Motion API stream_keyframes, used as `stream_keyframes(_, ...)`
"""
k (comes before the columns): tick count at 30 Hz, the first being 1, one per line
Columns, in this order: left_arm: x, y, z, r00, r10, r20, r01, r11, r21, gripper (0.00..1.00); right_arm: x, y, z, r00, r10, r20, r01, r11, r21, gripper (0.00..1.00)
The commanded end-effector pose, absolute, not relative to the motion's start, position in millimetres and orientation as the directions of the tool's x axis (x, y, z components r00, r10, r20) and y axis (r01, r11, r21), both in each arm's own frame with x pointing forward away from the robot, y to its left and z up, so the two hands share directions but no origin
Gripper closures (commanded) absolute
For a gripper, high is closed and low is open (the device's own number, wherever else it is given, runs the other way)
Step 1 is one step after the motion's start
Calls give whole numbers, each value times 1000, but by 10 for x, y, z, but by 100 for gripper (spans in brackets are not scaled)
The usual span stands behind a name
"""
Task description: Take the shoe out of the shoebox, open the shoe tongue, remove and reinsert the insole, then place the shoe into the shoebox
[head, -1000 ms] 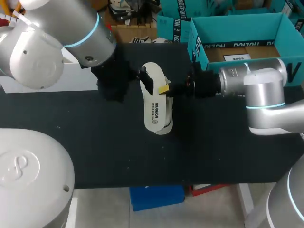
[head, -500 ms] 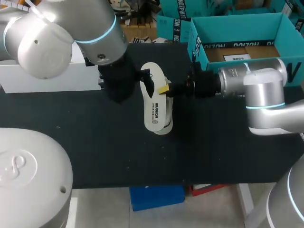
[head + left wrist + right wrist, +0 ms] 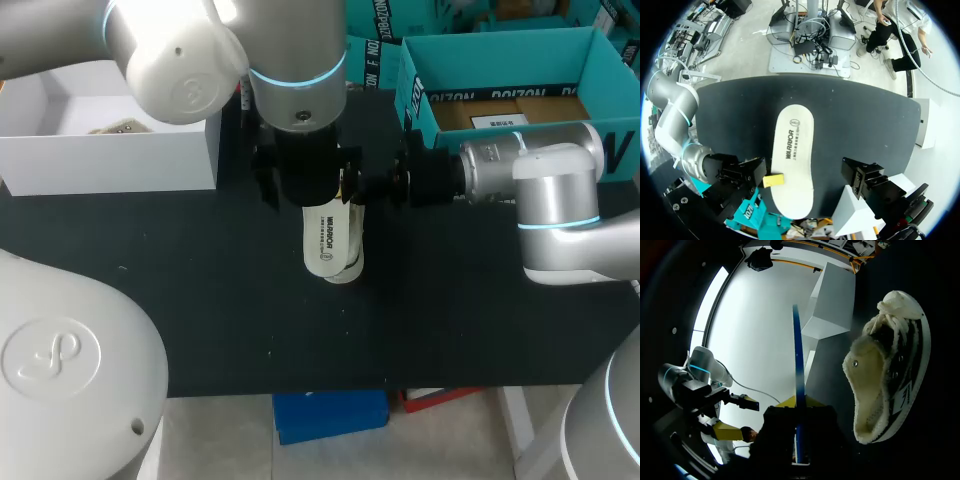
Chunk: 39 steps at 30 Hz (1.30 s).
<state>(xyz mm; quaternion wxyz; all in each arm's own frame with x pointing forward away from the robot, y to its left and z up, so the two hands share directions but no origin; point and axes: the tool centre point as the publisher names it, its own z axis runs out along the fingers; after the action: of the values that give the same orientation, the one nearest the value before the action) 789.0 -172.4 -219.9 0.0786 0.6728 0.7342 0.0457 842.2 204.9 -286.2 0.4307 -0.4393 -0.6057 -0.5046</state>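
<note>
Right fingers clamp the insole edge, shoe upright on the bench. Left fingers spread wide above, gripping nothing.

Insole's top under left arm

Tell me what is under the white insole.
The shoe lies under the insole, which the right gripper holds, on the black table. From above, only its end and a strip along its right side show past the insole; the rest is covered.
</note>
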Motion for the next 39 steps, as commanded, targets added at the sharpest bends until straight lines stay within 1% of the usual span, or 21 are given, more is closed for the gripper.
stream_keyframes(1,7929,-1941,-2305,-96,994,46,982,87,166,0,8426,2059,-2866,-242,99,965,967,105,232,100)
stream_keyframes(12,7860,-1974,-2385,-96,995,26,983,90,158,0,8426,2059,-2866,-242,99,965,967,105,232,100)
stream_keyframes(20,7983,-1964,-2397,-84,996,19,982,80,169,0,8426,2059,-2866,-242,99,965,967,105,232,100)
stream_keyframes(29,8283,-1948,-2426,-71,997,16,983,67,169,0,8426,2059,-2866,-242,99,965,967,105,232,100)
stream_keyframes(39,8834,-1903,-2315,-63,998,27,980,57,191,0,8426,2059,-2866,-242,99,965,967,105,232,100)
